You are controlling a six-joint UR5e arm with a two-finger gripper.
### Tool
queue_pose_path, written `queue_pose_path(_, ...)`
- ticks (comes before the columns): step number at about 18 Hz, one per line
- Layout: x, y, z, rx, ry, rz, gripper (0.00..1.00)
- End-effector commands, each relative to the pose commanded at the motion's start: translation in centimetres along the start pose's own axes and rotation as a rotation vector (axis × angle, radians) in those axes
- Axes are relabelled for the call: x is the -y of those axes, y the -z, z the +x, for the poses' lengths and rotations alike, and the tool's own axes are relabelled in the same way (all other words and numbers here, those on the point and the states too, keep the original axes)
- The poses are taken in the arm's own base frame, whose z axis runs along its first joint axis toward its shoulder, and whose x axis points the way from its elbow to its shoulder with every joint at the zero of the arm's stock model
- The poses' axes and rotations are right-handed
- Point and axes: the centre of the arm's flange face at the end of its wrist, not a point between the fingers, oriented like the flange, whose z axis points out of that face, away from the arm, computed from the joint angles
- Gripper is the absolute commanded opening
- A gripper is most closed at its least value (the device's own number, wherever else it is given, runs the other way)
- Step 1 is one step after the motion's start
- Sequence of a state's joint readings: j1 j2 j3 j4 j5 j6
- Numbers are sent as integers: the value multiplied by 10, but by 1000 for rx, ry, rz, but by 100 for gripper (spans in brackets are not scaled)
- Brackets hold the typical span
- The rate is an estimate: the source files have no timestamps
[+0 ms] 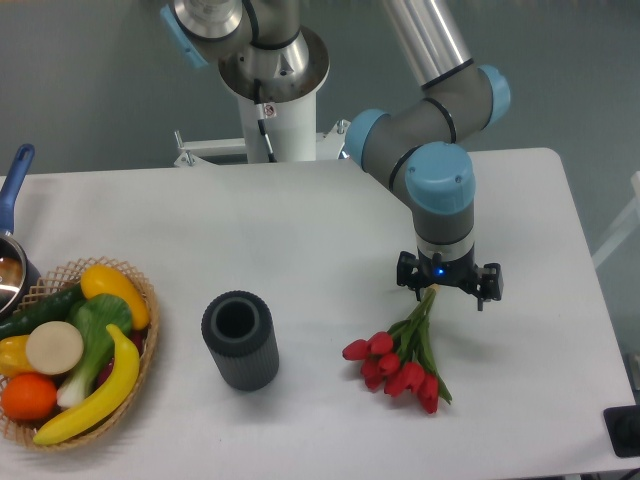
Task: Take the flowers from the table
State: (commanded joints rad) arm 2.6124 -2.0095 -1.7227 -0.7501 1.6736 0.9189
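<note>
The flowers (398, 368), a small bunch of red tulip buds with thin green stems, lie on the white table (300, 230) at the front right. The buds point toward the front and the stems run up and to the right. My gripper (446, 288) points straight down over the upper ends of the stems, which pass under it. The fingers show below the wrist body: the jaws stand wide open and do not touch the stems.
A dark grey ribbed cylinder cup (239, 339) stands upright left of the flowers. A wicker basket (140, 372) with a banana, an orange and a green leafy vegetable sits at the front left. A pot with a blue handle (14, 190) is at the left edge.
</note>
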Motion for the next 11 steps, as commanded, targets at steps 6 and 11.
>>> queue_pose_path(6, 4, -29, 15, -36, -21, -25, 100)
queue_pose_path(11, 8, -39, 22, -52, -34, -33, 100)
